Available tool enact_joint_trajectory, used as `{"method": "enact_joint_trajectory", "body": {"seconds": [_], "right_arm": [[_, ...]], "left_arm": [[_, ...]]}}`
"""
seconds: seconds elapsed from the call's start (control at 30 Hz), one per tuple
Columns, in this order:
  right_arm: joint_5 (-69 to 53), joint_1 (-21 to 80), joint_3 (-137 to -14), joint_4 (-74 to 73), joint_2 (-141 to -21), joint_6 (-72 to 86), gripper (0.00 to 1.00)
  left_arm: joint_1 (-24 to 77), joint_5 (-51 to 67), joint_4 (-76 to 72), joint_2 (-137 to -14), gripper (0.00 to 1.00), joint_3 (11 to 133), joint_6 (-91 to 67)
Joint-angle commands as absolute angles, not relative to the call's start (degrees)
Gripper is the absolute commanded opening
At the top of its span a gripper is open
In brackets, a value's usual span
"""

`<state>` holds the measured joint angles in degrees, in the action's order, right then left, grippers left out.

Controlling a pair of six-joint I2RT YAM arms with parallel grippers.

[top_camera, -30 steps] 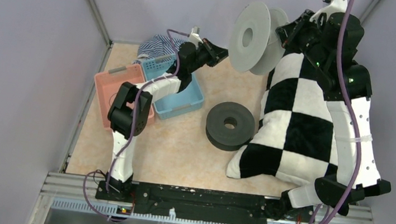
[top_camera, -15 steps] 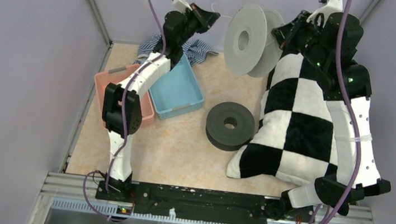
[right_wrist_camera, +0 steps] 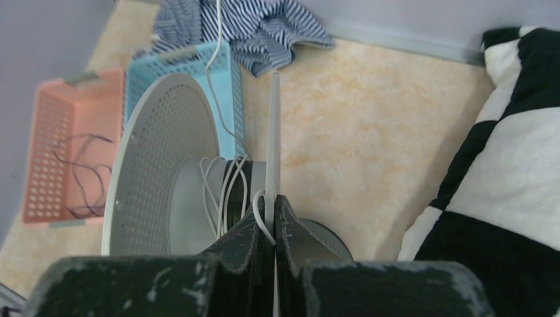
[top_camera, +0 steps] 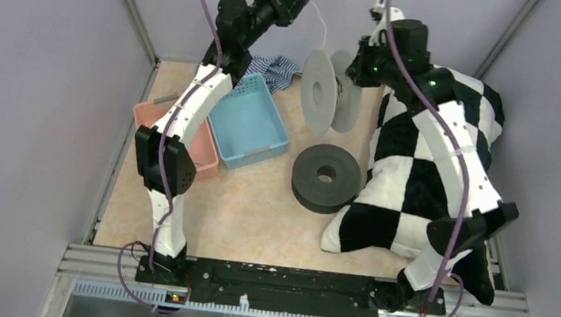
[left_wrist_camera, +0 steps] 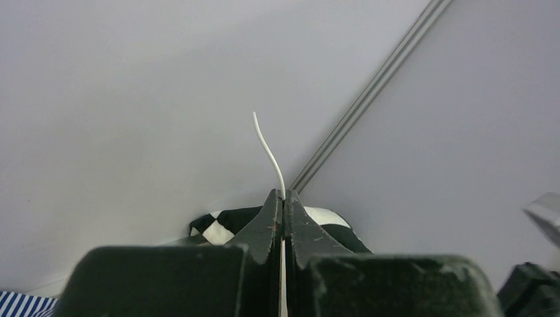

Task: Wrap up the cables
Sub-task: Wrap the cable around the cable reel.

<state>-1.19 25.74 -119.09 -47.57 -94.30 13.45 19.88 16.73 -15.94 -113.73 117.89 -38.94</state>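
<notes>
A thin white cable [top_camera: 315,15] runs from my raised left gripper [top_camera: 302,0] down to a grey perforated spool [top_camera: 317,92]. In the left wrist view the left gripper [left_wrist_camera: 282,195] is shut on the white cable [left_wrist_camera: 269,149], whose free end curls up past the tips. My right gripper [right_wrist_camera: 274,200] is shut on the edge of the spool's thin flange [right_wrist_camera: 273,132], with a loop of white cable pinched beside it. Several white turns [right_wrist_camera: 221,185] sit on the hub, next to a dark band. Thin dark cable loops [right_wrist_camera: 79,173] lie in the pink basket [right_wrist_camera: 46,125].
A dark spool [top_camera: 326,178] lies flat mid-table. A black-and-white checkered pillow [top_camera: 420,166] fills the right side under the right arm. A blue basket [top_camera: 249,123] and the pink basket [top_camera: 151,117] stand at the left, with striped cloth [top_camera: 275,70] behind them.
The left arm has risen higher toward the back wall with the white cable. The right arm has swung left and down, carrying the grey spool lower over the table.
</notes>
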Motion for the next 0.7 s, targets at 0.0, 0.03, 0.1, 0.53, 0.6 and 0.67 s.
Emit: {"method": "enact_joint_trajectory", "body": {"seconds": [0.0, 0.03, 0.1, 0.53, 0.6, 0.67], "right_arm": [[3.4, 28.2, -123.5, -48.0, -97.1, 10.8, 0.0], [4.2, 28.2, -123.4, -47.9, -97.7, 11.0, 0.0], [7.0, 28.2, -123.4, -47.5, -98.5, 11.8, 0.0], [14.9, 24.6, -131.3, -43.4, -107.1, 19.1, 0.0], [14.6, 24.2, -132.6, -42.8, -108.0, 20.3, 0.0], [13.9, 23.8, -134.2, -42.9, -109.0, 21.6, 0.0]], "left_arm": [[20.1, 20.8, -15.7, -110.2, 0.0, 120.7, -36.3], [20.2, 21.6, -15.5, -110.0, 0.0, 121.1, -36.2], [20.7, 23.4, -15.0, -109.1, 0.0, 121.2, -36.1], [32.8, 25.0, -13.4, -88.9, 0.0, 94.9, -25.8], [35.9, 24.9, -13.1, -87.6, 0.0, 92.1, -24.4], [38.4, 24.1, -10.3, -87.0, 0.0, 90.4, -23.2]]}}
